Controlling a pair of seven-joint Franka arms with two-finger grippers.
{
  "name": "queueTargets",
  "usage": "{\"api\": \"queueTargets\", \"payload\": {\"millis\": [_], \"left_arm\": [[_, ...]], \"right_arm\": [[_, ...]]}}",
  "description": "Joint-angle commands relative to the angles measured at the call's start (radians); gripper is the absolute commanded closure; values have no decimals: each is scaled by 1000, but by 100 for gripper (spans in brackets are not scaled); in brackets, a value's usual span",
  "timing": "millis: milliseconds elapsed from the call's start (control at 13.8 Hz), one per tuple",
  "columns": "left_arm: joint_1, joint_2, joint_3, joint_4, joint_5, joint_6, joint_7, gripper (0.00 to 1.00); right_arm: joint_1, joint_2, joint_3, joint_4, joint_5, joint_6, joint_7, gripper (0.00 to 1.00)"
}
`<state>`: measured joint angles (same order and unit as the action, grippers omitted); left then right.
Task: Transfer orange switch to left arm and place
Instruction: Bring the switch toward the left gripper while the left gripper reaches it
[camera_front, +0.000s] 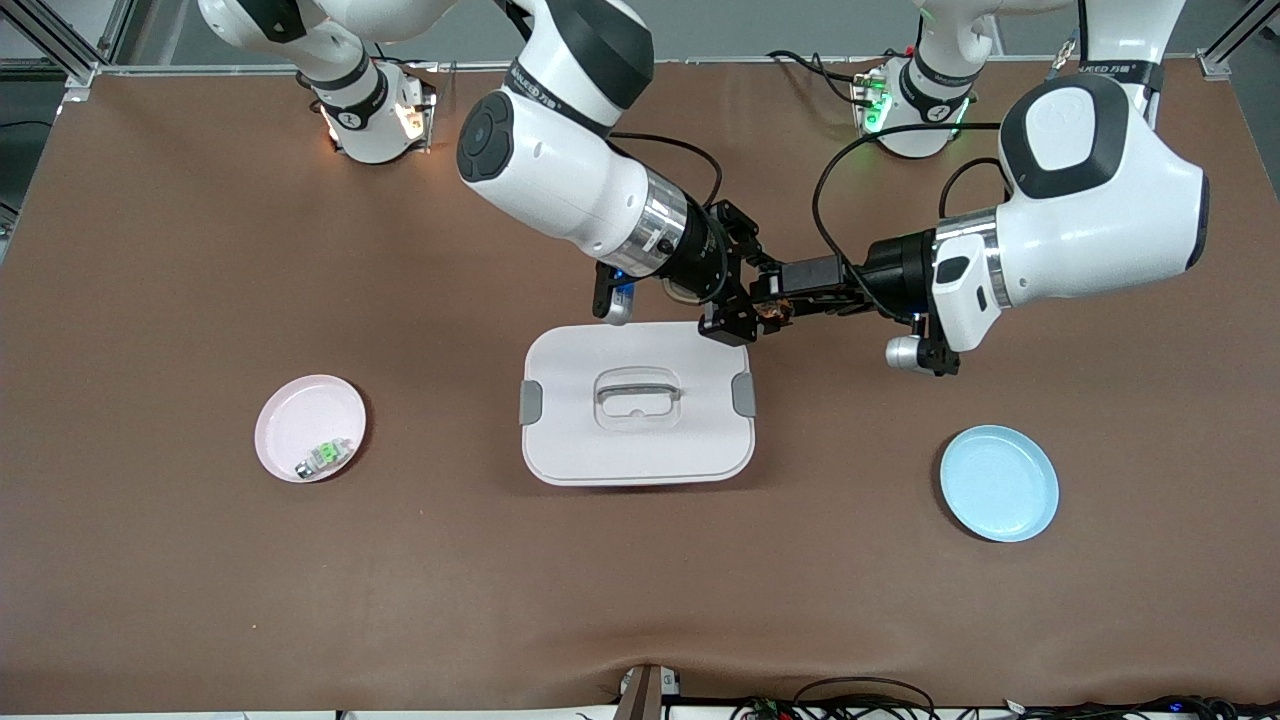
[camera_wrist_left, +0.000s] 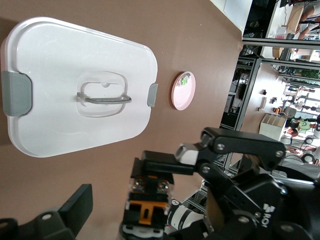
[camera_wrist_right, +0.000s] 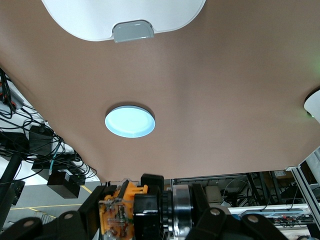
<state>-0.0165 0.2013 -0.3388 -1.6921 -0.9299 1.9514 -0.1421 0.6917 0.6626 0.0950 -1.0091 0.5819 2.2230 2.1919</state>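
The orange switch is held in the air above the table, just past the corner of the white box toward the left arm's end. My right gripper is shut on it; in the right wrist view the switch sits clamped between the jaws. My left gripper meets it end to end and is open around the switch. One of its fingers stands clear of the part. The box lies closed below.
A pink plate toward the right arm's end holds a small green-and-silver part. A blue plate lies empty toward the left arm's end and shows in the right wrist view. Cables run along the table's front edge.
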Motion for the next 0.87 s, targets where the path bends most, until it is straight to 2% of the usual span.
{"api": "queueTargets", "payload": {"millis": [0,361,434,578,651,795], "left_arm": [[-5,23,-3,0,-7,20,-7,0],[-7,23,-3,0,-7,53,-26,0],[-6,23,-3,0,-7,53,-45,27],[-5,23,-3,0,-7,53,-50,66],[-3,21,-3,0,-7,53,-51,80],[0,20,-2,2,-1,53,-51,95]], "right_arm": [[6,23,6,55,29,0,19,100],[2,23,6,61,32,1,26,100],[2,23,6,61,32,1,26,100],[3,23,6,61,32,1,26,100],[3,23,6,61,32,3,26,100],[3,25,5,61,32,4,26,100]]}}
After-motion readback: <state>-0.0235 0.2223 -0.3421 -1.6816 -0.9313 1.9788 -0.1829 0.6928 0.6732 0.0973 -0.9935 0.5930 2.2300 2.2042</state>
